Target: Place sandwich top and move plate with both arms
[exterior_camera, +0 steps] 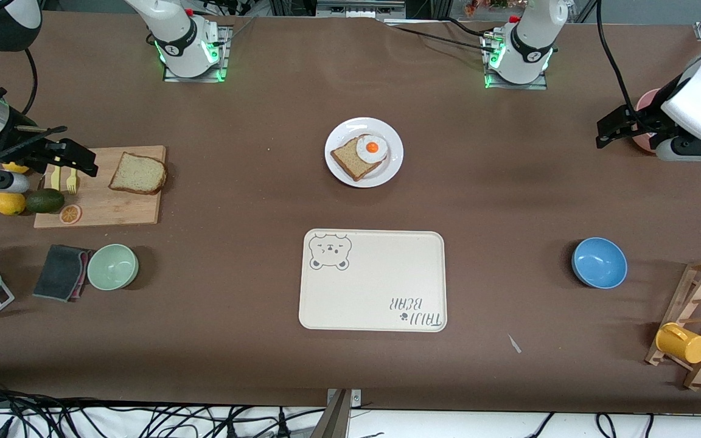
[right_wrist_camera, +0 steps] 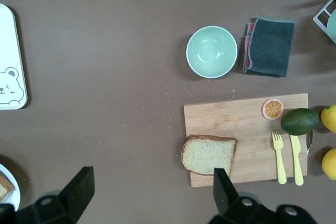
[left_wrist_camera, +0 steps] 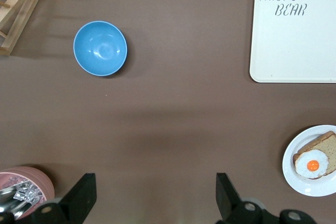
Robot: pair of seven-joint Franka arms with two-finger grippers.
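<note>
Brown cloth covers the whole desk [exterior_camera: 235,377], and nothing's been touched yet by the look of it. Nearest the front camera sits the cream bear-print tray [exterior_camera: 373,280], dead centre. From the tray, the blue bowl [exterior_camera: 599,262] is out at about 3 o'clock toward the left arm's end, with a wooden rack [exterior_camera: 700,328] and a yellow mug [exterior_camera: 681,343] hanging on it. At 9 o'clock, toward the right arm's end, there's the green bowl [exterior_camera: 112,266] with a dark folded cloth [exterior_camera: 61,272] just beside it.

Farther back, the plate [exterior_camera: 364,151] is at 12 o'clock from the tray, well apart from it, carrying the egg slice [exterior_camera: 362,154]. The sandwich top [exterior_camera: 138,173] lies flat on the wooden cutting board [exterior_camera: 100,187], at roughly 9 o'clock from the plate. Also on the board: a yellow fork and knife [right_wrist_camera: 287,156] and an orange slice [exterior_camera: 70,213], with an avocado [exterior_camera: 45,200] and what I think are lemons [exterior_camera: 8,202] at the board's edge.

The right pincer [right_wrist_camera: 147,195] hangs over the board end with its fingers spread wide, holding nothing. The left pincer [left_wrist_camera: 155,198] hovers near a pink container [left_wrist_camera: 26,190], also wide open and empty.
</note>
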